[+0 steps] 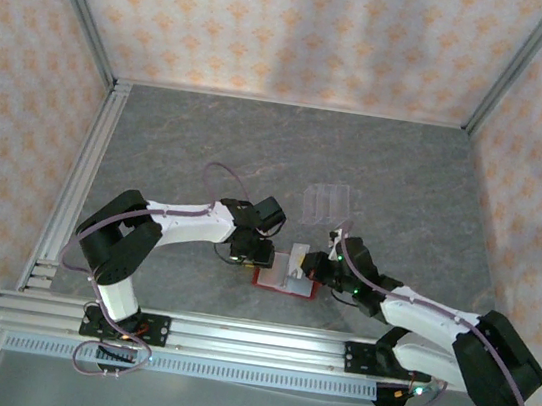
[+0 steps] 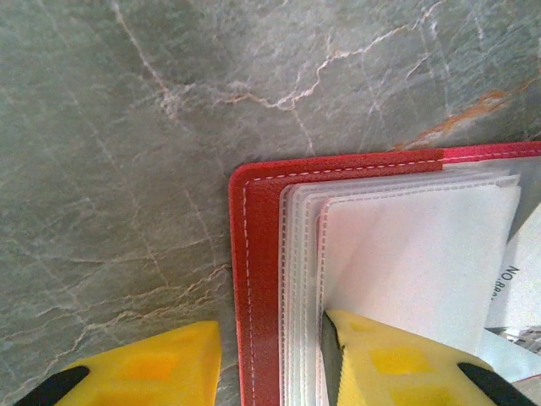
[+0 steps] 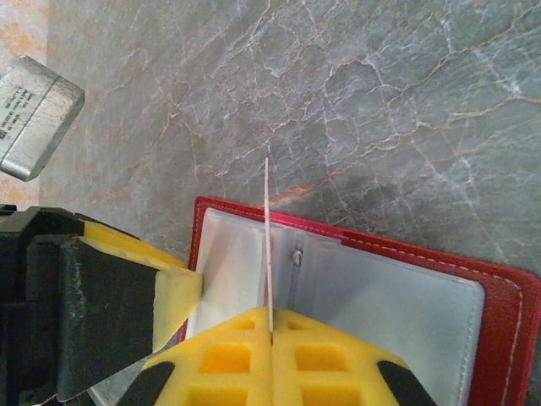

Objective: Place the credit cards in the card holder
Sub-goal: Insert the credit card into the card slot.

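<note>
The card holder (image 1: 268, 281) lies open on the table between the two arms, red cover down and pale sleeves (image 3: 406, 296) up. My right gripper (image 3: 271, 326) is shut on a credit card (image 3: 268, 237). The card shows edge-on as a thin pale line standing over the sleeves, just left of the metal snap (image 3: 297, 255). My left gripper (image 2: 270, 321) is open and straddles the holder's red edge (image 2: 258, 254). One of its fingers (image 2: 152, 368) is over the table beside the cover, and the other finger (image 2: 397, 359) rests on the fanned sleeves.
A clear slotted rack (image 1: 329, 203) stands just behind the card holder. A pale piece with dark print (image 2: 516, 288) lies at the holder's right side. The left arm's grey labelled block (image 3: 34, 118) hangs close to my right gripper. Aluminium rails (image 1: 84, 167) and papered walls close in the table.
</note>
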